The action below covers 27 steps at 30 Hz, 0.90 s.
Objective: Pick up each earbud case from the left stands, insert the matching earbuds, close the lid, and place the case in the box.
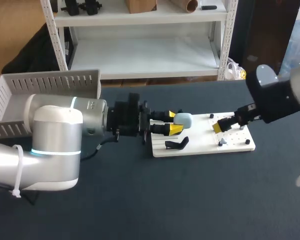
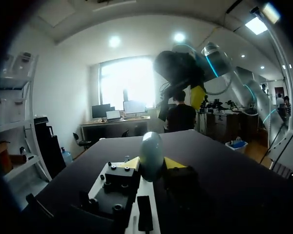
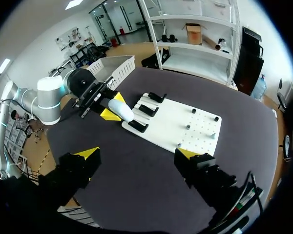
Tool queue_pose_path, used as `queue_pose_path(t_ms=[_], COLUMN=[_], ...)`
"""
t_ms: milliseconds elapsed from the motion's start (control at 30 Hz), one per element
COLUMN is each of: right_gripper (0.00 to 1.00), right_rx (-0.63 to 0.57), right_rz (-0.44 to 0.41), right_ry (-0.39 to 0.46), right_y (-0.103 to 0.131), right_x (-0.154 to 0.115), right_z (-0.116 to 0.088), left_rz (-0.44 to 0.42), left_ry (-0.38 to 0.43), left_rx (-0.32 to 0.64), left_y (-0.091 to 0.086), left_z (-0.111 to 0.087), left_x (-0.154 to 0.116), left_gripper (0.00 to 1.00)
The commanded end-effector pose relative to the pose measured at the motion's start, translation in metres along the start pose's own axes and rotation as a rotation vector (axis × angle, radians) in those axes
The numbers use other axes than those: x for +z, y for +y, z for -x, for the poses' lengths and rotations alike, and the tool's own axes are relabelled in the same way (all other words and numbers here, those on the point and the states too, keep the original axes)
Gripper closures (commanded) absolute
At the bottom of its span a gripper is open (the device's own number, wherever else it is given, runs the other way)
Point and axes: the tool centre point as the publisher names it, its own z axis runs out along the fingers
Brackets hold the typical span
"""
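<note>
One pale blue-green rounded plastic earbud case [image 1: 183, 119], at the left end of the white pegged board [image 1: 200, 145], pinched by the left gripper [image 1: 175, 122]. Right gripper [image 3: 139, 153], fingers spread and empty, above the board's right end. Earbud insertion, lid closing, and placing in the grey slatted box [image 1: 50, 82] left of the board: judged not yet done.

Dark grey table [image 1: 190, 200], matte top, filled most of the head view. A flat white board [image 1: 205, 149] lay on it near the middle, long edge across the table. One half of the board had a grid of small holes. A few short black pegs [image 1: 247, 141] stood there, well apart.
</note>
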Motion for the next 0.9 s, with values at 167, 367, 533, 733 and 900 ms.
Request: queue_pose_path(t_ms=[167,367,533,733,900], right_gripper=[0.00,0.00,0.00,0.00,0.00], right_rx=[-0.013,-0.028,-0.022,-0.015,-0.009], right_rz=[0.020,0.025,0.026,0.026,0.025], right_ry=[0.025,0.045,0.058,0.074,0.082], right_y=[0.016,0.025,0.025,0.025,0.024], right_x=[0.020,0.035,0.045,0.055,0.061], right_z=[0.013,0.019,0.023,0.025,0.028], left_rz=[0.010,0.010,0.010,0.010,0.010], left_ry=[-0.001,-0.001,-0.001,-0.001,-0.001], left_rx=[0.002,0.002,0.002,0.002,0.002], left_y=[-0.002,-0.002,-0.002,-0.002,-0.002], left_z=[0.000,0.000,0.000,0.000,0.000], left_x=[0.001,0.001,0.001,0.001,0.001], left_gripper=[1.00,1.00,1.00,1.00,1.00])
